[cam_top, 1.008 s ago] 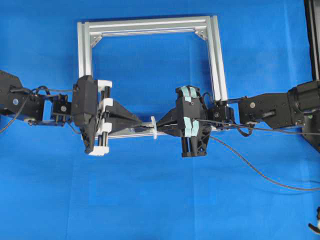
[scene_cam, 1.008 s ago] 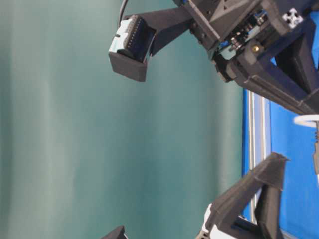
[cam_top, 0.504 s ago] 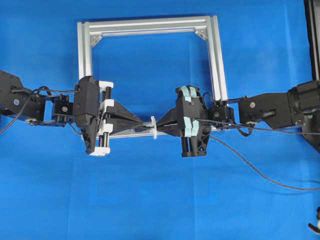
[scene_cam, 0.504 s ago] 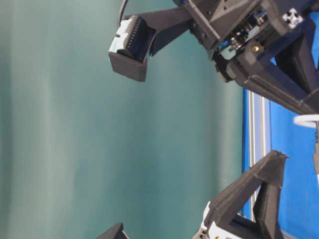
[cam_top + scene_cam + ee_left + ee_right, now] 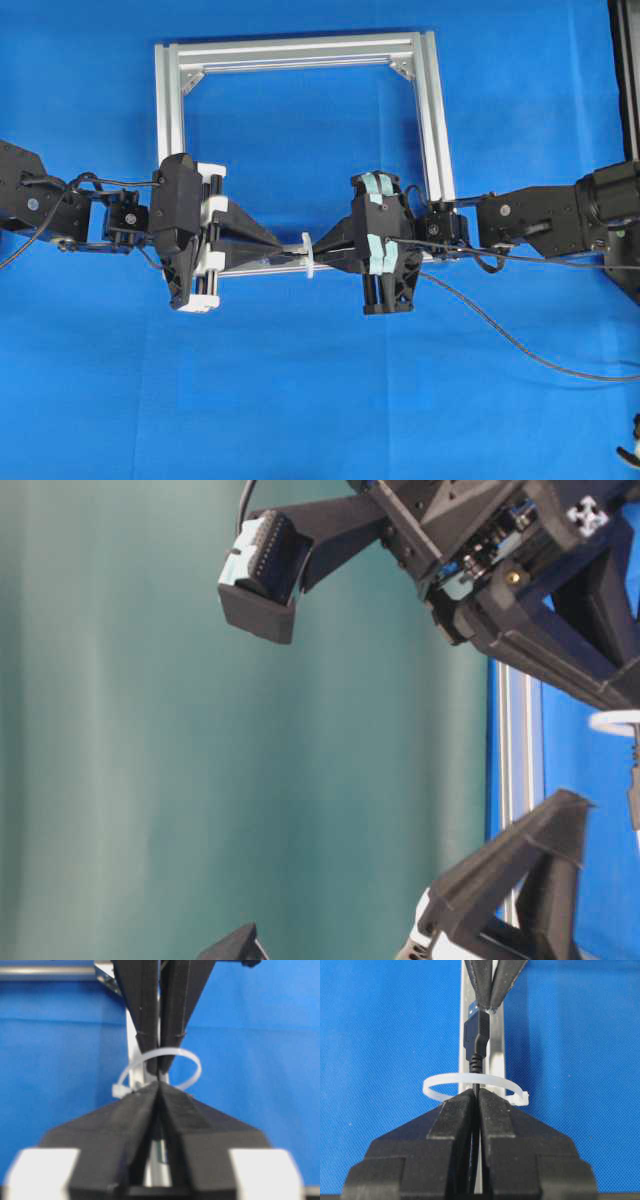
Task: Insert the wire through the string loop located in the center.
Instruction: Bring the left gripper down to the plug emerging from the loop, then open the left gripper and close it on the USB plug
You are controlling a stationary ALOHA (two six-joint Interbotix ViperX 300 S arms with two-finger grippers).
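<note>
1. The silver frame (image 5: 300,48) lies flat on the blue table cover (image 5: 300,400). Both arms meet over the frame's near bar, close to its middle.
2. The string loop (image 5: 475,1089) is a white, translucent ring standing upright on that bar. In the overhead view it shows as a small white piece (image 5: 309,255) between the two sets of fingertips.
3. The right gripper (image 5: 478,1097) has its jaws pressed together on the wire (image 5: 476,1040). The fingertips sit just at the loop.
4. The wire's dark plug end has passed through the loop and sticks out on the far side, pointing along the bar towards the other arm.
5. The left gripper (image 5: 490,1007) has its fingertips at the very tip of the plug. The jaws stand nearly together with a narrow slit between them. Whether they grip the plug cannot be told.
6. Behind the right gripper, the rest of the wire trails across the cover towards the right edge of the overhead view.
</note>
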